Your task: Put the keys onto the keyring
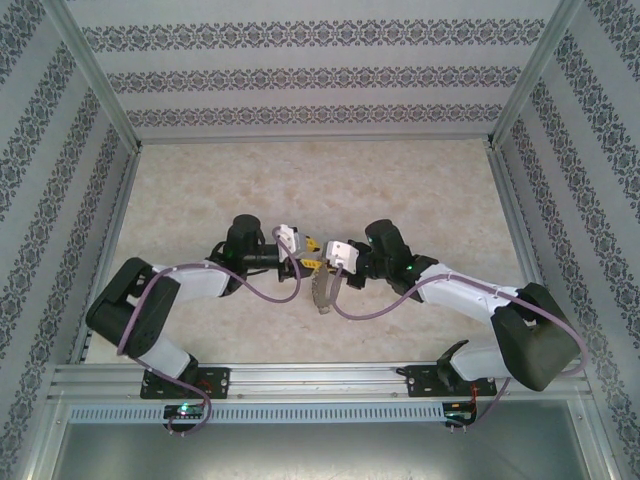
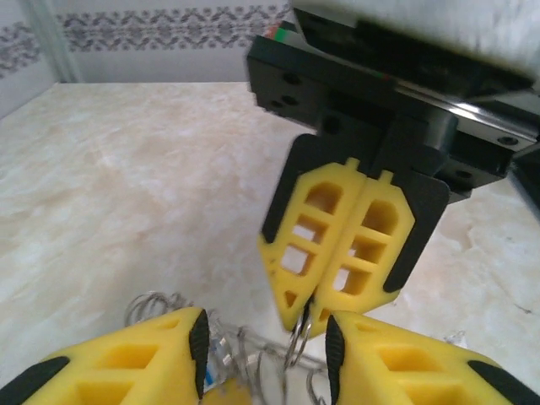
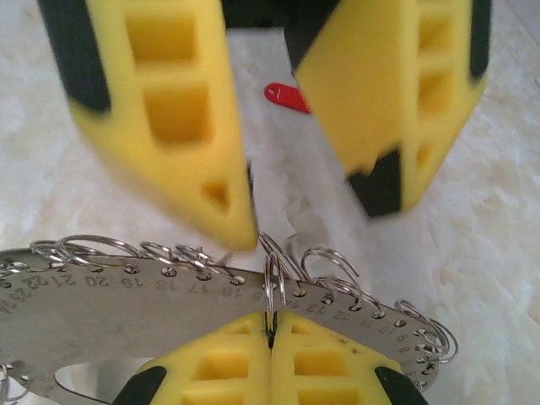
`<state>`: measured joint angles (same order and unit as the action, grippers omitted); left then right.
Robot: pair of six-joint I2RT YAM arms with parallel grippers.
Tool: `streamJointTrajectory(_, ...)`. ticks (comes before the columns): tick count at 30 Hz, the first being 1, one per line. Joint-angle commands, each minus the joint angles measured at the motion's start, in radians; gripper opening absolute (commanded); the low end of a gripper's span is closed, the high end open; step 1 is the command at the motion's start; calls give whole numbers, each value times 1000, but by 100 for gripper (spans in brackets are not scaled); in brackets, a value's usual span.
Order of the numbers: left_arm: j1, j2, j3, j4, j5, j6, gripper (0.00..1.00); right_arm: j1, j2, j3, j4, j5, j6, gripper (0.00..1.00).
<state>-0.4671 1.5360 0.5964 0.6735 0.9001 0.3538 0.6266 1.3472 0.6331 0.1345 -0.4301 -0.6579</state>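
My right pads (image 3: 249,333): matt yellow plastic, black edging. Keyring (image 3: 101,312): brushed metal plate, shiny wire loops. Key (image 3: 285,97): glossy red plastic head. Table (image 2: 126,186): smooth, marble-look.

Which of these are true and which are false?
1. The right gripper is shut on a ring. True.
2. The left gripper is shut tight. False: its fingers stand apart.
3. The metal plate has numbers on it. True.
4. The plate has just one ring. False: many rings hang along its edge.
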Motion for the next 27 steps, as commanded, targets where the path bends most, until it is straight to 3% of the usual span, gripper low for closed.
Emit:
streamJointTrajectory(1,23,-98,-12,-114,-142,-12,44,19,-3,35,-67,110,-50,0)
streamJointTrajectory(6,51,-221,-16,-254,-363,-88,48,35,-4,56,-111,185,-101,0)
streamJointTrajectory(9,60,-252,30,-400,-484,-142,58,58,-1,68,-130,215,-131,0)
streamJointTrajectory(14,119,-155,196,-691,-765,-419,55,87,31,121,-209,232,-150,0)
streamJointTrajectory(18,190,-74,263,-806,-652,-489,54,90,58,152,-236,223,-133,0)
streamJointTrajectory(20,192,-47,290,-864,-691,-513,53,88,67,160,-240,222,-131,0)
streamJointTrajectory(23,199,54,417,-1093,-800,-605,54,66,68,166,-236,183,-113,0)
streamJointTrajectory(25,199,131,515,-1213,-795,-639,50,50,66,165,-227,153,-100,0)
streamJointTrajectory(27,196,171,540,-1230,-738,-640,45,35,65,164,-217,128,-88,0)
